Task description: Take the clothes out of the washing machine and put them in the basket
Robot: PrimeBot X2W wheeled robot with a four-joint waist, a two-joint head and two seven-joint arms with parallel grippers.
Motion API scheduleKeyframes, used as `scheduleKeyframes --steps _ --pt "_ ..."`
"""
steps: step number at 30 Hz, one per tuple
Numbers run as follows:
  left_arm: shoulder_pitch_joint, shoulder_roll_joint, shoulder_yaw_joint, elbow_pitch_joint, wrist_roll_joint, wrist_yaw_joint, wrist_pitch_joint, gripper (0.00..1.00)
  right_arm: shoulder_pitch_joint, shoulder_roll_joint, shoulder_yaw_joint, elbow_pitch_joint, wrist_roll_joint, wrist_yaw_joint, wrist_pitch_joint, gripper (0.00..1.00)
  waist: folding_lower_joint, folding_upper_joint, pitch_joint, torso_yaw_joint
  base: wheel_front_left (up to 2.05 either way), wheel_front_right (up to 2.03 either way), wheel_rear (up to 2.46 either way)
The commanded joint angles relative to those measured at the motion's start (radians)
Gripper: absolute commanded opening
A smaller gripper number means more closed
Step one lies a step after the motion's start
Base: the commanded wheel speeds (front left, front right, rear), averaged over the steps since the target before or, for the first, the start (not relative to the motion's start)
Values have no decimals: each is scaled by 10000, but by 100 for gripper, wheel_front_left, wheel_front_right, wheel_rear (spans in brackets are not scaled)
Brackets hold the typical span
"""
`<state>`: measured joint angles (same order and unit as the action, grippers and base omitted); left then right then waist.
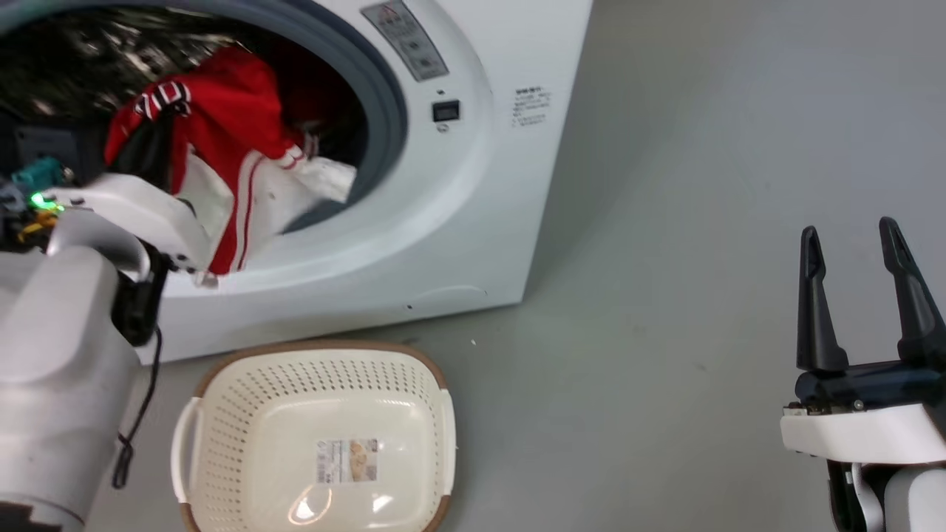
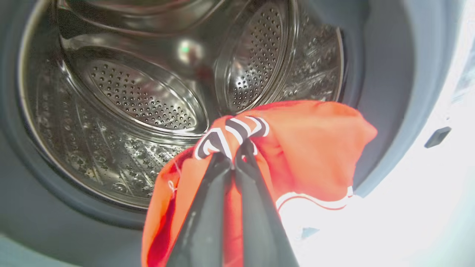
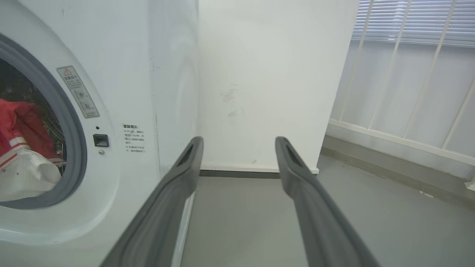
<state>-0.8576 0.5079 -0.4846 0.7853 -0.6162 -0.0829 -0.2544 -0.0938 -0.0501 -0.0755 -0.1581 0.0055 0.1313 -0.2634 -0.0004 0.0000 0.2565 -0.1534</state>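
Head view: left claw point(image 1: 168, 103) is reaching into the washing machine point(image 1: 473, 185), pinching the red clothes point(image 1: 236, 118) that are spilling out; the basket point(image 1: 244, 391) is sitting on the floor point(image 1: 665, 332) below it. Left wrist view: it's clamping tight on the striped trim, steel drum point(image 2: 130, 96) just beyond. Right wrist view: right claw point(image 3: 237, 142) is hanging spread wide, gripping nothing, machine off to its left.

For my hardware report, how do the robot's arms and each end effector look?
The right end effector and left end effector each have two long, tapered dark fingers on white wrist housings. The left forearm is pale grey, with a loose black cable and a green light.
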Motion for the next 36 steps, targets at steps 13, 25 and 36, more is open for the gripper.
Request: scheduleKeyframes --steps 13,25,36 --pt "3534 -281 1091 -4974 -291 1701 -83 0 801 3 -111 83 -183 -10 -21 100 4 0 -1623 997 0 0 0" --pt "6301 -136 1116 -6910 -753 2677 325 0 701 3 -25 73 -26 -10 -21 100 4 0 -1216 666 0 0 0" --pt "6437 -258 425 -4690 -470 2380 396 0 216 4 115 -161 -68 -10 -21 100 4 0 326 107 0 0 0"
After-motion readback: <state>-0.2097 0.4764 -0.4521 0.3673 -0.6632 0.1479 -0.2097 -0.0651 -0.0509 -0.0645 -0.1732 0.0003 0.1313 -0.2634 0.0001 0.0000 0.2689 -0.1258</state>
